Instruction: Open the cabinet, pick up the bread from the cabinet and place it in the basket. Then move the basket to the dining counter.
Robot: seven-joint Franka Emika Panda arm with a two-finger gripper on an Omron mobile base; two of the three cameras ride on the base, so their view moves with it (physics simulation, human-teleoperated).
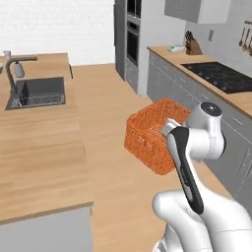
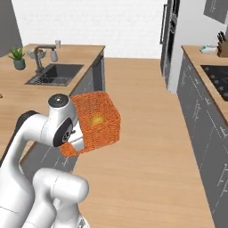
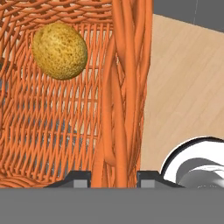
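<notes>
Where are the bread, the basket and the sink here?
bread (image 3: pixel 60 50): hand view, middle of the bun.
basket (image 1: pixel 147 138): left base view, woven side wall.
sink (image 2: pixel 51 75): right base view, basin floor.

The arm folds forward at mid height; its end effector (image 3: pixel 114 178) is clamped on the basket (image 3: pixel 122 96) wall.

Place: a home kitchen
Signs: sink (image 1: pixel 39 92) with tap (image 1: pixel 12 74), hob (image 1: pixel 221 75), wall oven (image 1: pixel 133 34), knife block (image 1: pixel 193 45), grey drawers (image 2: pixel 200 116), wood surface (image 1: pixel 34 157)
</notes>
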